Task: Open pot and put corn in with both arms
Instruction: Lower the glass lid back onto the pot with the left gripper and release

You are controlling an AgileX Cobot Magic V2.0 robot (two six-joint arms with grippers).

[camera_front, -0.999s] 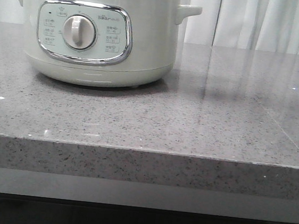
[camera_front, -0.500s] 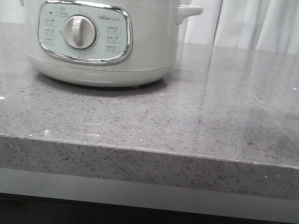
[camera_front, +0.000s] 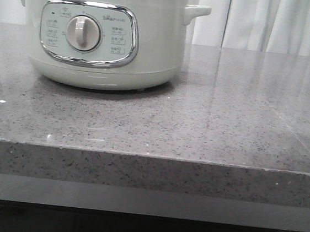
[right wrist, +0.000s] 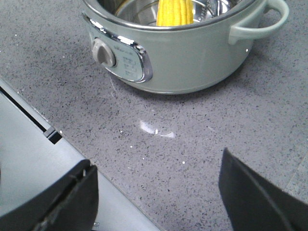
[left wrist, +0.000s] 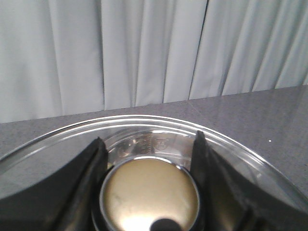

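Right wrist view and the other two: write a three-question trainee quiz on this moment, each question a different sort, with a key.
1. True or false: the corn lies inside the pot.
2. Multiple choice: the left gripper has its fingers on either side of
A. a pot handle
B. the gold knob of a glass lid
C. the dial
3. Fill in: the right gripper is ____, with nothing between its fingers, above the grey counter.

Key: 1 true; 2 B; 3 open.
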